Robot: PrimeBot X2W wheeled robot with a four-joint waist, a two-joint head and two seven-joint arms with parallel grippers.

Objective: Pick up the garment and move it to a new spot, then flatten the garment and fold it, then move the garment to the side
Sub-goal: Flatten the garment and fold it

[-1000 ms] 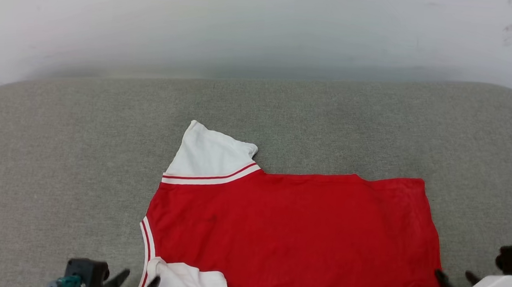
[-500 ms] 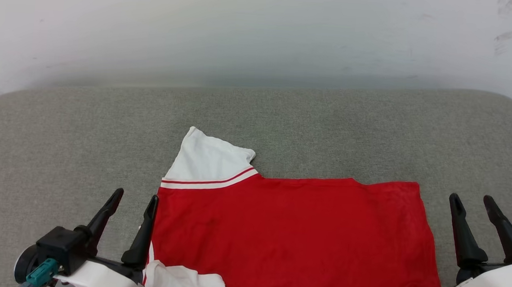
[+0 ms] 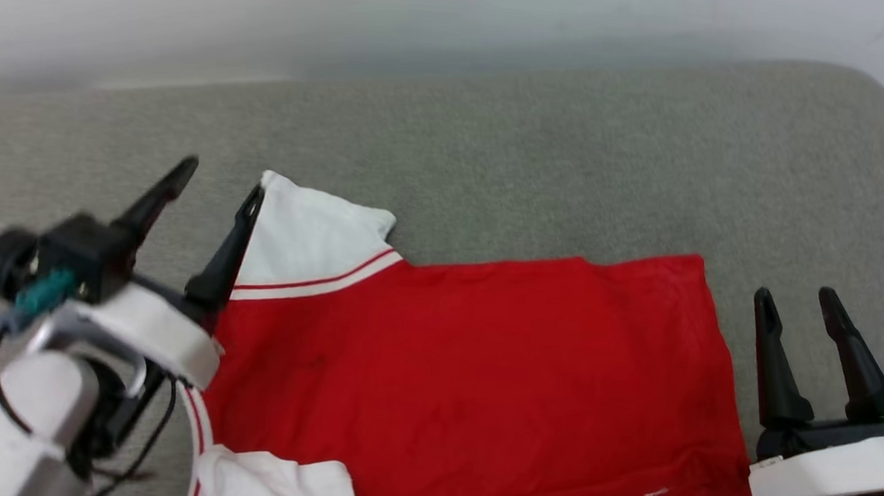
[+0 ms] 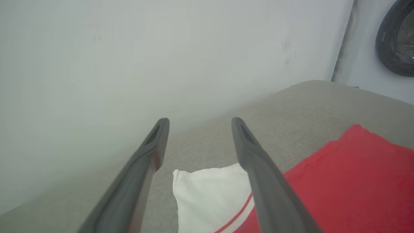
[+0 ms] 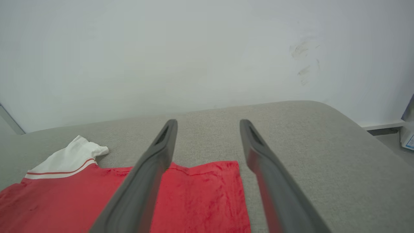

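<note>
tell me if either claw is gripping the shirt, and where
Nothing is held: the left claw and the right claw are both open, and the garment lies free.

garment (image 3: 480,375) on cushion (image 3: 573,148) | left pincer (image 3: 221,176) — over its left edge | right pincer (image 3: 795,292) — beside, seemingly apart

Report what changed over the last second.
Both arms rose from the bottom edge of the head view, jaws open and empty. The left gripper advanced to the far white sleeve; the right gripper came up beside the hem edge. The head camera shifted too. The red T-shirt with white striped-trim sleeves stayed flat on the grey padded surface, ungripped.
</note>
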